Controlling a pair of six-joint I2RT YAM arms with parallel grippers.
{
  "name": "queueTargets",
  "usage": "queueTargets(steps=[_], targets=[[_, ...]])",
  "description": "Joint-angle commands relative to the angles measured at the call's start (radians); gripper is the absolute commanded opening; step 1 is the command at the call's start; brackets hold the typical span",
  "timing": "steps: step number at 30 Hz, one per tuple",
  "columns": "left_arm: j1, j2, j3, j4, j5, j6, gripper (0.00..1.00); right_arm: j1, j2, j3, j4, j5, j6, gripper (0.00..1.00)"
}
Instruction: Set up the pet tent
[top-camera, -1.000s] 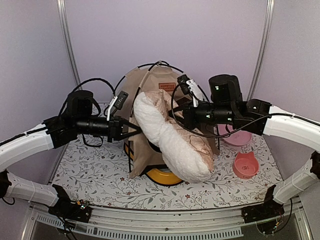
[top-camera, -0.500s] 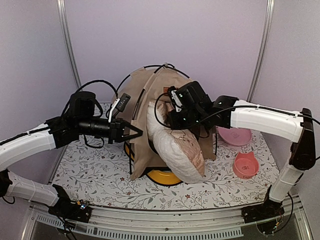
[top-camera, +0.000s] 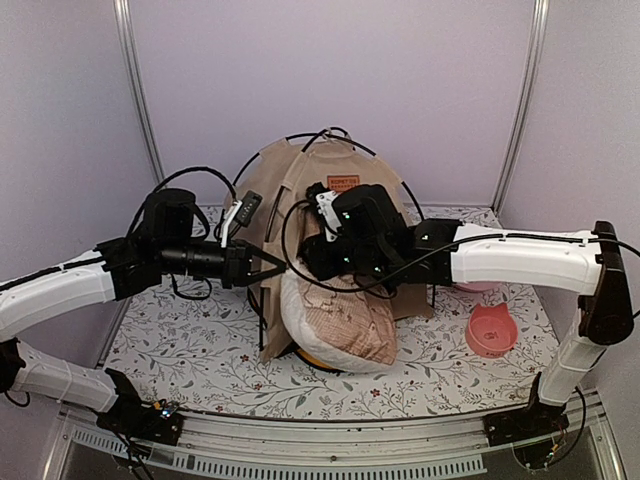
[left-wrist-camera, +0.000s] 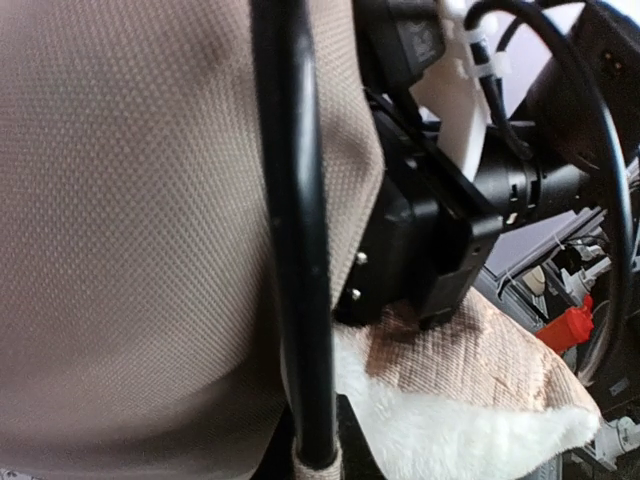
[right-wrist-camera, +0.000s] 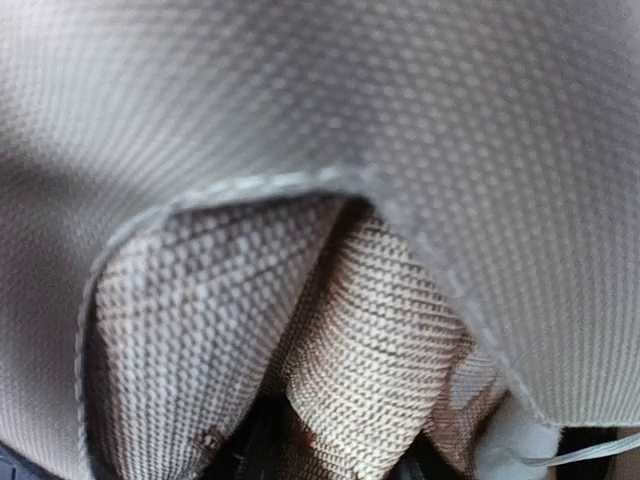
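While level, left pincer (top-camera: 278, 267) at pet tent (top-camera: 285, 195).

You have the pet tent (top-camera: 290, 190) standing mid-table on the mat (top-camera: 180, 350), toward the back. The cushion (top-camera: 335, 325) lies at its front foot, on top of the tray (top-camera: 305, 357), which shows only at the cushion's near edge. The left gripper (top-camera: 272, 268) sits at the tent's left edge. The right gripper (top-camera: 312, 258) is above the cushion, against the tent's front. To the right, one bowl (top-camera: 490, 330) sits in front of the right arm (top-camera: 520, 255), and a second bowl (top-camera: 480, 287) shows just behind it.
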Motion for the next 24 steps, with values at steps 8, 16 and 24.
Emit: queueTargets(steps=[8, 16, 24], targets=[[0.002, 0.025, 0.002, -0.014, -0.312, -0.063, 0.00, 0.016, -0.118, -0.057, 0.116, -0.116, 0.017, 0.82], [0.002, 0.028, -0.006, -0.022, -0.341, -0.075, 0.00, 0.012, -0.226, -0.076, 0.082, -0.123, 0.021, 0.99], [0.002, 0.025, -0.019, -0.017, -0.336, -0.082, 0.00, -0.036, -0.370, -0.201, -0.063, -0.032, 0.107, 0.99]])
